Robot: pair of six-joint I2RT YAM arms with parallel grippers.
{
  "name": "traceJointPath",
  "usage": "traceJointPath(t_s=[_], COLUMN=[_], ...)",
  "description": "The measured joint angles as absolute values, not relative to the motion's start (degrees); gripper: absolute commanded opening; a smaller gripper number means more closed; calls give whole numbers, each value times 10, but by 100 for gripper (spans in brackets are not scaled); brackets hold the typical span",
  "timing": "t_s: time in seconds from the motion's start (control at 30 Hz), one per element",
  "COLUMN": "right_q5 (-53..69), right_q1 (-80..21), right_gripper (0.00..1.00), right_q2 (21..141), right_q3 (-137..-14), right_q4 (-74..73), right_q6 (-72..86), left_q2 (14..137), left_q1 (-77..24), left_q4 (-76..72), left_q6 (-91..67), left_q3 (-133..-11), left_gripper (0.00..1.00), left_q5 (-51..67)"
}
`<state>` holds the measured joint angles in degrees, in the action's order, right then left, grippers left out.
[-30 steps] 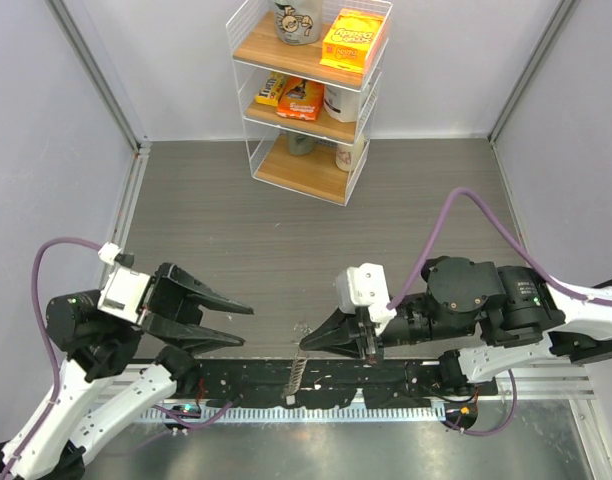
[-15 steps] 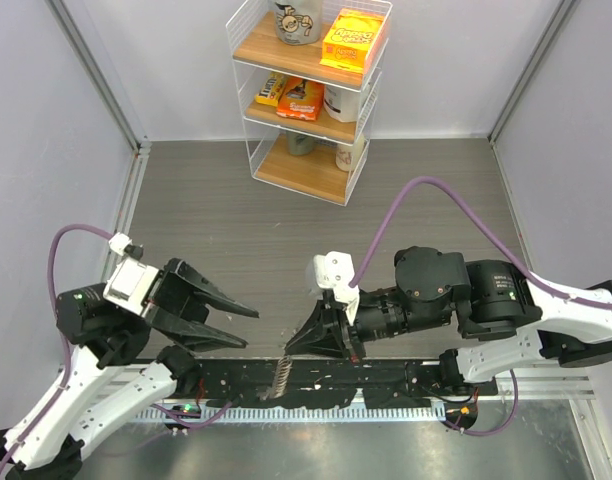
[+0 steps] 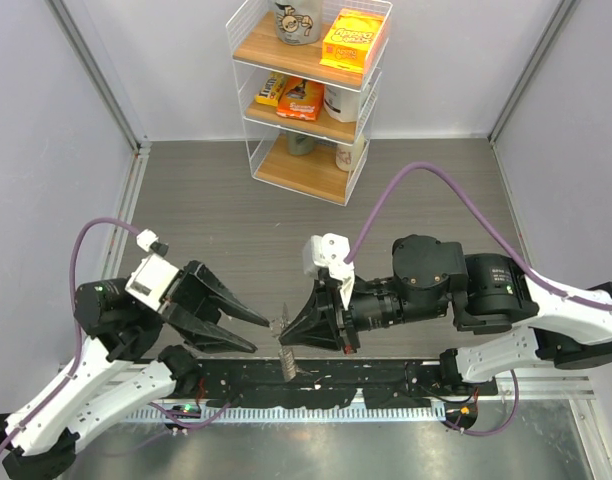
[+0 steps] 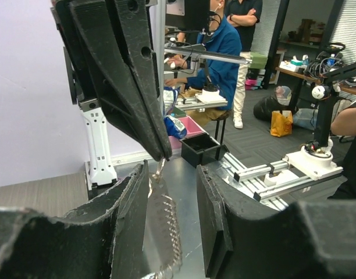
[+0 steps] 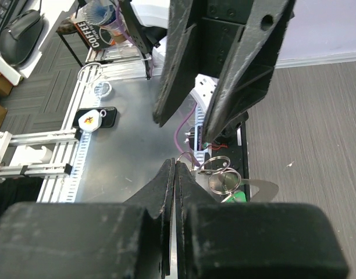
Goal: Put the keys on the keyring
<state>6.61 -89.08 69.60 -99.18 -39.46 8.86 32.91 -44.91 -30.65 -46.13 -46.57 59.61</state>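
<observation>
Holding check: right gripper (image 3: 285, 340) is pinched fully closed on the top of the keyring (image 3: 288, 360), just above the black rail (image 3: 386, 378) at the table's near edge. The chain hangs straight down from the fingertips toward the rail; can't tell if its lower end touches it.

Right wrist view: split rings (image 5: 217, 173) bunch just beside the closed fingertips, with the green piece (image 5: 239, 196) under them. The keys are too small to tell apart from the rings.

Left gripper (image 3: 259, 335) is spread open and grips nothing. It sits above the rail's left part, tips pointing at the chain. In the left wrist view the chain (image 4: 163, 215) hangs in the gap between the left fingers (image 4: 134, 192), close to the inner face of one; contact is unclear.

Wire shelf rack (image 3: 306, 90) stands at the far side of the table, well apart from the rail.
</observation>
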Motion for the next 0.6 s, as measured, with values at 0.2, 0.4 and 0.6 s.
traceJointPath(t_s=[0.2,0.4,0.6], right_q5=[66,68,72], right_q1=[-872,-868,-865], right_gripper=[5,5,5], right_q2=[704,710,713], right_q3=[-998,-1002,-1003], right_q4=[-395,-394,-390], right_q6=[113,124,127], left_q2=[340,347,347], left_q1=[-466,-474,-475], left_q4=[-307,-306,-305], left_q6=[-458,-451,-441], left_q3=[-462,-457,-456], left_gripper=[40,37,28], left_q5=[594,591,588])
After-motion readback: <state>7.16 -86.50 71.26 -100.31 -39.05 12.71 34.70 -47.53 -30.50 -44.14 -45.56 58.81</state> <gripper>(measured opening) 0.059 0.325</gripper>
